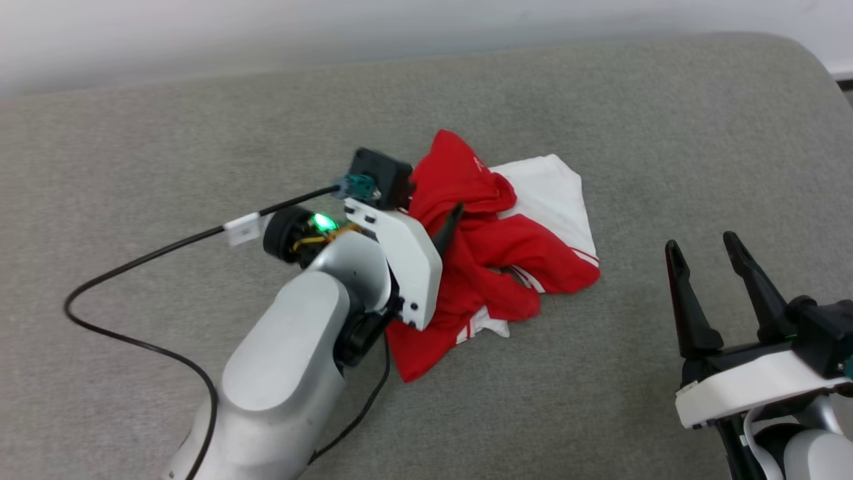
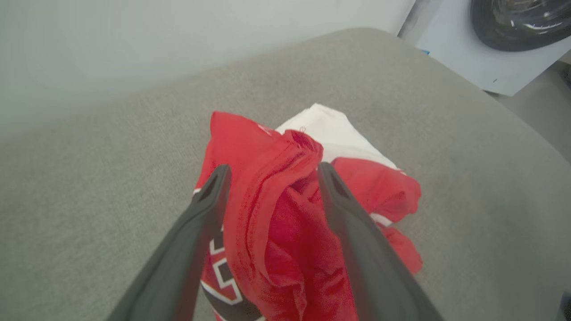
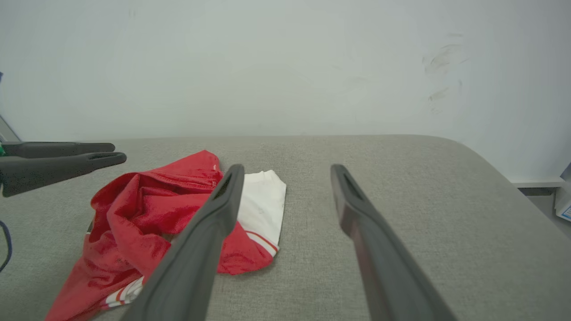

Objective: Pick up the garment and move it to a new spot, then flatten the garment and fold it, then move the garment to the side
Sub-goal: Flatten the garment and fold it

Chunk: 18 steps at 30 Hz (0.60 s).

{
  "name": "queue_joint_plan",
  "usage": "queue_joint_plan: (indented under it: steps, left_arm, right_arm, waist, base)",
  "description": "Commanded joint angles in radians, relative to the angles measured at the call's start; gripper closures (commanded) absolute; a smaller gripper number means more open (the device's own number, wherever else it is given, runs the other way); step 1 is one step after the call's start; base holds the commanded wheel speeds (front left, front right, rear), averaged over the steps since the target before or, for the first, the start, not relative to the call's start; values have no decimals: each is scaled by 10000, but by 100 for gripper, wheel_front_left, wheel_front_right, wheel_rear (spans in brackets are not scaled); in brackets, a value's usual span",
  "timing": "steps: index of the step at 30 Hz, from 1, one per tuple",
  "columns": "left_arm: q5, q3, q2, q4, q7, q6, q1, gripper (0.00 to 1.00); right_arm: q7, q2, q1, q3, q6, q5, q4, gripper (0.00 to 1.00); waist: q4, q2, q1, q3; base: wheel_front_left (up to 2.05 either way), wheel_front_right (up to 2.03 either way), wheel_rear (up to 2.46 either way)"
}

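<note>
The garment [image 1: 506, 247] lies crumpled in a heap in the middle of the grey padded surface [image 1: 666, 133]. It is red, with a white sleeve [image 1: 556, 193] spread toward the far right and striped trim at its near edge. My left gripper [image 1: 443, 227] is open over the heap's left part. In the left wrist view its fingers [image 2: 272, 169] straddle a raised red fold of the garment [image 2: 276, 214], and black, white-outlined print [image 2: 223, 285] shows lower down. My right gripper [image 1: 701, 241] stands open and empty at the lower right, well apart from the garment [image 3: 147, 200].
A black cable [image 1: 133, 267] loops from my left wrist across the surface on the left. A pale wall [image 3: 285, 67] rises behind the surface. The surface's rounded right end [image 2: 513, 125] borders a white panel [image 2: 468, 58] and a dark round object [image 2: 517, 22].
</note>
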Motion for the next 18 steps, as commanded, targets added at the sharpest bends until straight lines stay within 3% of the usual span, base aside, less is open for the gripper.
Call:
queue_joint_plan:
  steps: [1, 7, 8, 9, 10, 18]
  left_arm:
    - [-123, -104, 16, 265, 361, -93, -139, 0]
    - [-495, -517, 152, 1442, 2126, -326, -285, 0]
    - [-543, -526, 165, 1558, 2248, -333, -287, 9]
    - [-534, -519, 187, 1625, 2286, -336, -324, 60]
    - [-526, -519, 196, 1676, 2244, -334, -376, 100]
    - [-270, -226, 401, 909, 799, -50, -424, 100]
  right_arm:
    - [-93, 29, -160, 21, -7, 101, 59, 0]
    - [-363, 99, -282, 56, -5, 182, 431, 0]
    - [-395, 113, -286, 58, -7, 195, 485, 0]
    - [-442, 125, -291, 72, -5, 206, 541, 0]
    - [-462, 138, -316, 82, -7, 211, 591, 0]
    - [-528, 191, -334, -158, -5, 170, 729, 0]
  waist:
    - [-263, -1, -2, 241]
    - [-514, -1, -2, 442]
    - [-531, -1, -2, 451]
    - [-549, -1, -2, 462]
    - [-558, -1, -2, 466]
    - [-86, -1, -2, 317]
  base:
    - [0, 0, 0]
    - [0, 0, 0]
    - [0, 0, 0]
    - [0, 0, 0]
    - [0, 0, 0]
    - [0, 0, 0]
